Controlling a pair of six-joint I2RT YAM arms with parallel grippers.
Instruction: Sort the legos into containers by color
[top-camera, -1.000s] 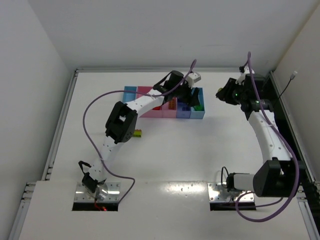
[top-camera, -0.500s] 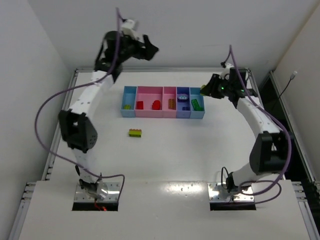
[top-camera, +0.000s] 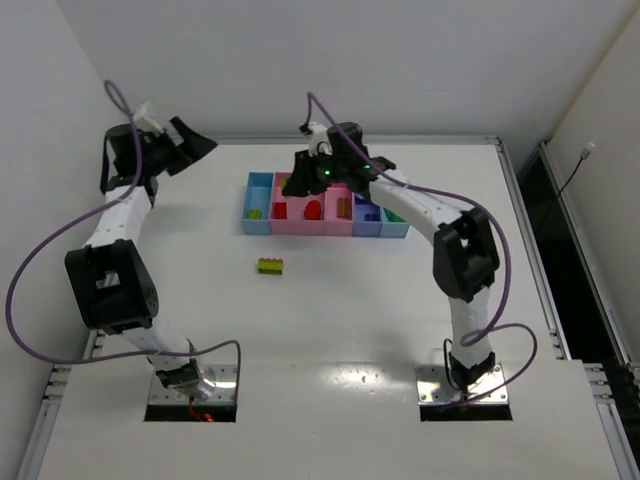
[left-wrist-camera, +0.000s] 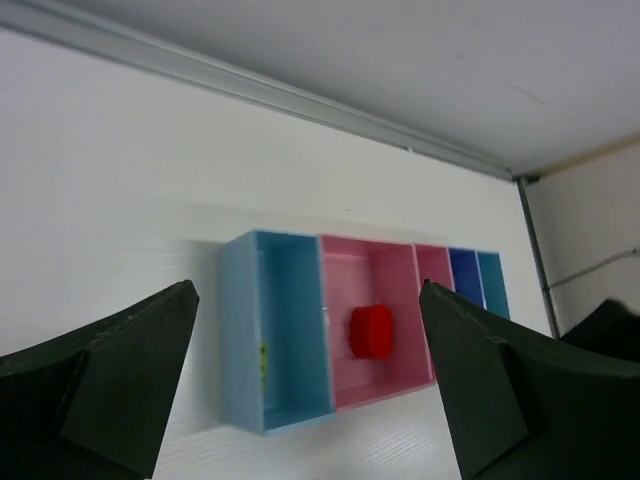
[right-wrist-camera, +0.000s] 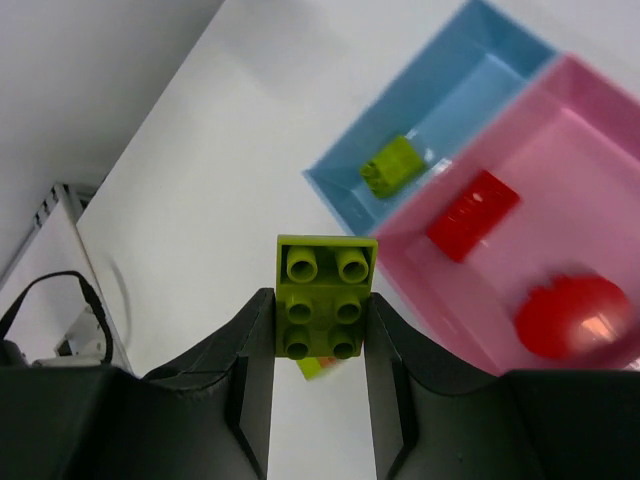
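My right gripper (right-wrist-camera: 320, 300) is shut on a yellow-green lego (right-wrist-camera: 326, 262), studs facing the camera. In the top view it (top-camera: 305, 178) hovers by the left end of the row of containers (top-camera: 298, 230). Below it, the light blue tray (right-wrist-camera: 470, 60) holds a yellow-green brick (right-wrist-camera: 392, 166), and the wide pink tray (right-wrist-camera: 590, 110) holds a flat red brick (right-wrist-camera: 472, 215) and a rounded red one (right-wrist-camera: 570, 315). My left gripper (top-camera: 195, 143) is open and empty, raised at the table's far left. Its wrist view shows the light blue tray (left-wrist-camera: 240, 340) and a red brick (left-wrist-camera: 371, 331).
A yellow-green and orange lego (top-camera: 270, 265) lies on the white table in front of the trays. The right arm (top-camera: 430, 205) stretches across the row's right end. The back wall (top-camera: 350, 60) and the table's raised rim (top-camera: 130, 215) are close.
The left gripper opened and swung from over the trays to the far left back corner. The right arm swept from the right side to the left end of the row, brick in its jaws.
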